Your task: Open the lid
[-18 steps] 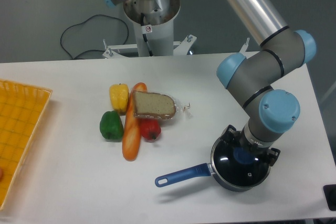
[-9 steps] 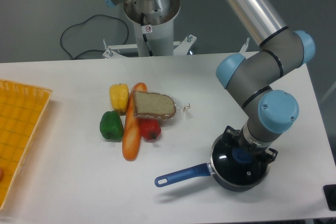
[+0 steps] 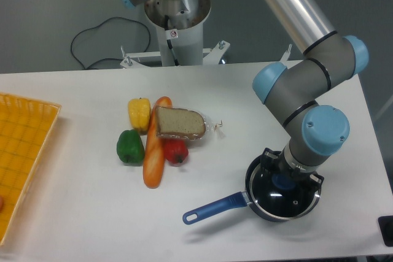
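The lid point(image 3: 288, 199) is round dark glass with a metal rim and lies on the saucepan point(image 3: 253, 205) near the table's front right. Its blue knob point(image 3: 282, 181) shows just under the arm's wrist. My gripper point(image 3: 284, 180) points straight down over the lid's centre. Its black fingers stand on either side of the knob and appear closed on it, though the fingertips are mostly hidden by the wrist. The saucepan's long blue handle point(image 3: 215, 207) points left and toward the front edge.
A yellow pepper point(image 3: 139, 113), green pepper point(image 3: 129, 146), red pepper point(image 3: 175, 151), baguette point(image 3: 154, 151) and a bread slice point(image 3: 179, 124) lie grouped mid-table. A yellow basket point(image 3: 24, 151) sits at the left edge. The robot base point(image 3: 177, 23) stands behind the table.
The gripper settled slightly left and lower onto the knob. The saucepan shifted a little, its handle tip moving a few pixels right and toward the front edge.
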Motion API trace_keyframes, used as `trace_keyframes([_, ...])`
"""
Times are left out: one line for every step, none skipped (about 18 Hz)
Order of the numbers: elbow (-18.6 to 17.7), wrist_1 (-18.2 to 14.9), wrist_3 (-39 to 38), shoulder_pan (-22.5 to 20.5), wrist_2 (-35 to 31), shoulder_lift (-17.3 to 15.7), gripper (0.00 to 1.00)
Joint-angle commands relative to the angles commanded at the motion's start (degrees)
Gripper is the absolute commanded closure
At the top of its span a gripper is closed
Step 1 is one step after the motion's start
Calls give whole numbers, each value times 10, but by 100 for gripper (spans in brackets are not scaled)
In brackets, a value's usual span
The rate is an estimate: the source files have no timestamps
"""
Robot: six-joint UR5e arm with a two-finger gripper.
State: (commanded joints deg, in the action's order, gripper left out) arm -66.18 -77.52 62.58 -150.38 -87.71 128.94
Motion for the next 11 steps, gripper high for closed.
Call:
trace_keyframes([0,0,0,-1,0,0,37])
trace_keyframes([0,0,0,-1,1,0,37])
trace_keyframes([0,0,1,-1,0,1,37])
trace_keyframes([0,0,1,-1,0,1,37])
trace_keyframes([0,0,1,-1,0,0,37])
trace_keyframes([0,0,1,-1,0,0,37])
trace_keyframes([0,-1,1,-1,0,-1,37])
trace_keyframes([0,-1,1,-1,0,-2,37])
trace_keyframes([-1,-1,1,-1,0,-4,37])
trace_keyframes([-1,-1,2,-1,0,-5,37])
trace_keyframes([-1,-3,2,-1,0,-7,37])
